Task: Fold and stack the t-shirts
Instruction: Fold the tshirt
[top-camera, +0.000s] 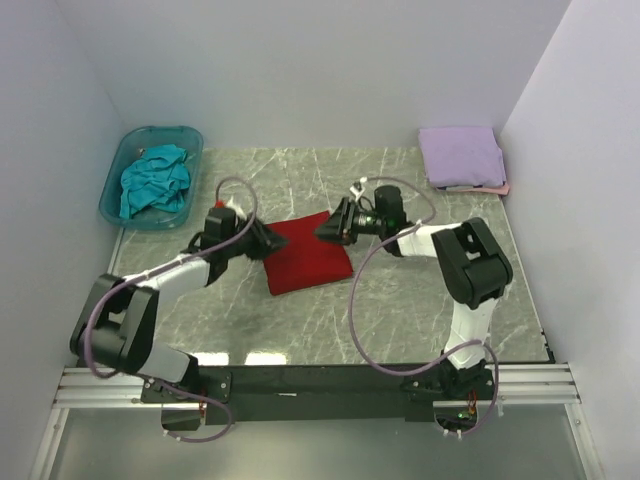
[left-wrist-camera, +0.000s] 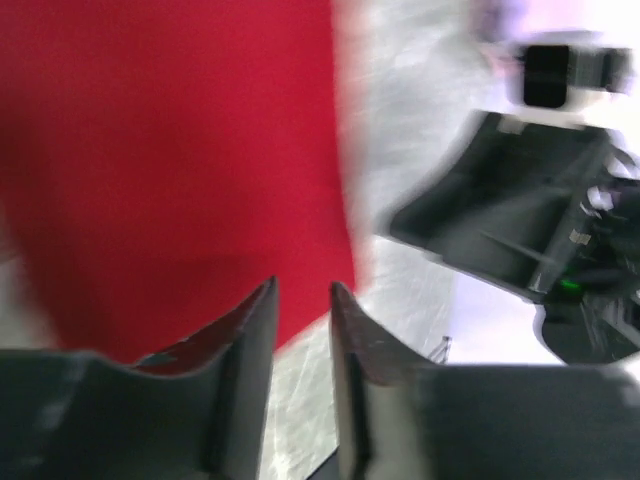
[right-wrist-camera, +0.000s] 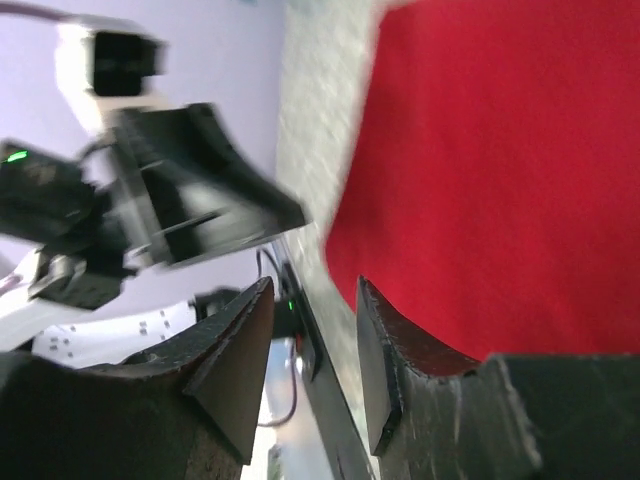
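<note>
A deep red t-shirt (top-camera: 308, 257) lies folded into a flat rectangle on the middle of the table. My left gripper (top-camera: 268, 240) is at its left edge and my right gripper (top-camera: 328, 228) at its far right corner. In the left wrist view the red cloth (left-wrist-camera: 170, 150) spreads beyond the left gripper (left-wrist-camera: 303, 292), whose jaws stand apart with only table between them. The right gripper (right-wrist-camera: 313, 290) is open too, with the red shirt (right-wrist-camera: 500, 160) beside one finger. A lavender t-shirt (top-camera: 462, 155) lies folded on a pale pink one (top-camera: 503, 188) at the back right. A teal t-shirt (top-camera: 155, 180) is crumpled in the tub.
The translucent blue-green tub (top-camera: 115, 200) stands at the back left, by the left wall. White walls close in the table on three sides. The marbled tabletop (top-camera: 420, 310) ends at a black rail near the arm bases.
</note>
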